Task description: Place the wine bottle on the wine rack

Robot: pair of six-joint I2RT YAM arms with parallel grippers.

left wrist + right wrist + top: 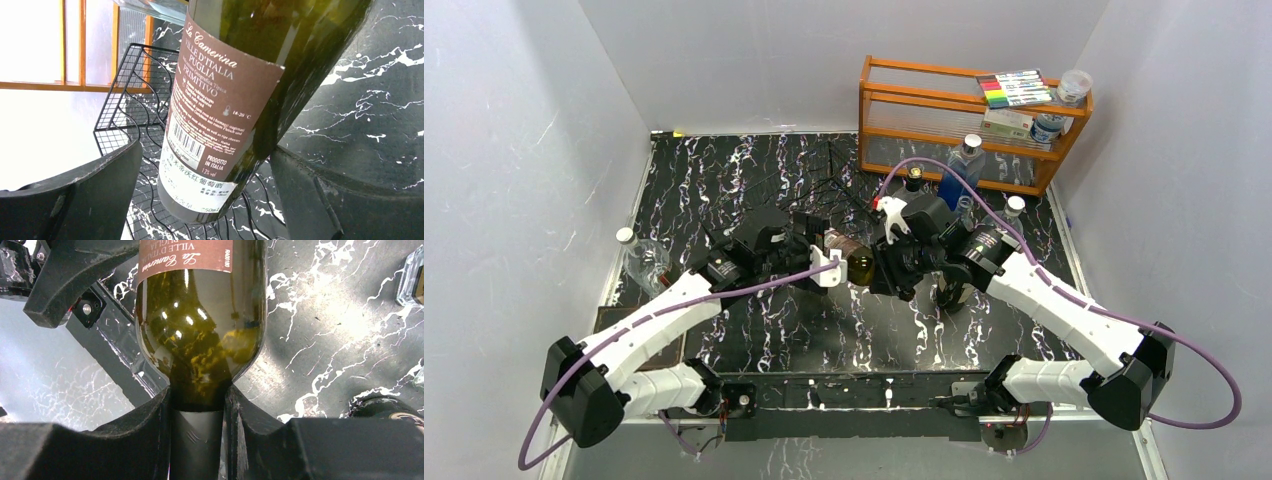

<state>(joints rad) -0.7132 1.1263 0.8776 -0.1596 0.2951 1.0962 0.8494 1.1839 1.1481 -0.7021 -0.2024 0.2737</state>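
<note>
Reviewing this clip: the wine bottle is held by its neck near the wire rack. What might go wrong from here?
1. Only the right gripper clamps the wine bottle, at its smooth neck. The left gripper stands open around the body, so the bottle may sag or slip.
2. The wine rack is thin open wire; lowered off a cradle, the bottle might roll off.
3. A second bottle sits close to the right gripper and might be knocked.
</note>
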